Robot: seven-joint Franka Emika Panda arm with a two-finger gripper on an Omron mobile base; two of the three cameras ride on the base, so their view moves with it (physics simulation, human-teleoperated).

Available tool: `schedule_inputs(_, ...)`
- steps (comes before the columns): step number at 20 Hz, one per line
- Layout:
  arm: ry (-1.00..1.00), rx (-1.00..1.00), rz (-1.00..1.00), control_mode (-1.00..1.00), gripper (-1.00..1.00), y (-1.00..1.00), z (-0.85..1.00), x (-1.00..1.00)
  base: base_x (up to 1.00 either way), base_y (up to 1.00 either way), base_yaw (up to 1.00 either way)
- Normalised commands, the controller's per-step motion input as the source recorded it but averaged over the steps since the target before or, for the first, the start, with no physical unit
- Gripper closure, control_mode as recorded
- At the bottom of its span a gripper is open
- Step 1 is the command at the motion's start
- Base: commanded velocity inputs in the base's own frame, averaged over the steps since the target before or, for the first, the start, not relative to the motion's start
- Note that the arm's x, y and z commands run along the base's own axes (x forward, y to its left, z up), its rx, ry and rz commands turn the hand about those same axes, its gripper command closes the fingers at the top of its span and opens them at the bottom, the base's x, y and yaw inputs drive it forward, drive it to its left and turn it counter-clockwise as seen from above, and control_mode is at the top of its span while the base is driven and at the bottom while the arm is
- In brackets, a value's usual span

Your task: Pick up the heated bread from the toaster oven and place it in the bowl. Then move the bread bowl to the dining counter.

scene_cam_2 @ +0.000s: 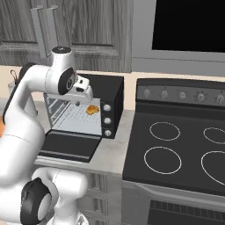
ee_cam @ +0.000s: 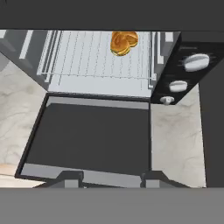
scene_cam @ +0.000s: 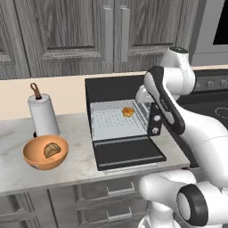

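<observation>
The heated bread point(ee_cam: 123, 42) is sitting on the wire rack point(ee_cam: 96, 59) inside the toaster oven point(scene_cam: 116, 89), far back and over by the side with the knobs point(ee_cam: 195, 62). The door point(ee_cam: 89, 138) is lying flat and open in front. The gripper point(ee_cam: 111, 178) is hanging above the door, looking down into the oven, and its two tips are standing partly apart with nothing between them.

The bread is looking small, light and lumpy, so it is probably soft and could squash or crumble if pinched hard. Its bumpy top may slip, so the best hold is likely across its two sides, at the fat middle, with a gentle squeeze.

The bowl point(scene_cam: 46, 152) is waiting on the counter point(scene_cam: 13, 171) beside the paper towel roll point(scene_cam: 43, 115), with a duller tan piece point(scene_cam: 51, 149) already lying in it
</observation>
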Motion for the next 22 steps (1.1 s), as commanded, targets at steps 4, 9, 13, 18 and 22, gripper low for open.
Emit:
schedule_inputs(4, -0.05, 0.00, 0.00, -1.00, -1.00, 0.19, -0.03, -0.13, 0.00, 0.00, 0.00)
schedule_inputs(9, 0.00, 0.00, 0.00, -1.00, -1.00, 0.42, -0.58, -0.10, 0.00, 0.00, 0.00)
schedule_inputs(13, -0.02, 0.05, -0.02, -1.00, -1.00, 0.47, -0.57, 0.09, 0.00, 0.00, 0.00)
schedule_inputs(18, -0.09, -0.01, 0.00, -1.00, -1.00, 0.36, -0.40, 0.31, 0.00, 0.00, 0.00)
schedule_inputs(22, -0.16, 0.00, 0.00, -1.00, -1.00, 0.27, -0.59, 0.39, 0.00, 0.00, 0.00)
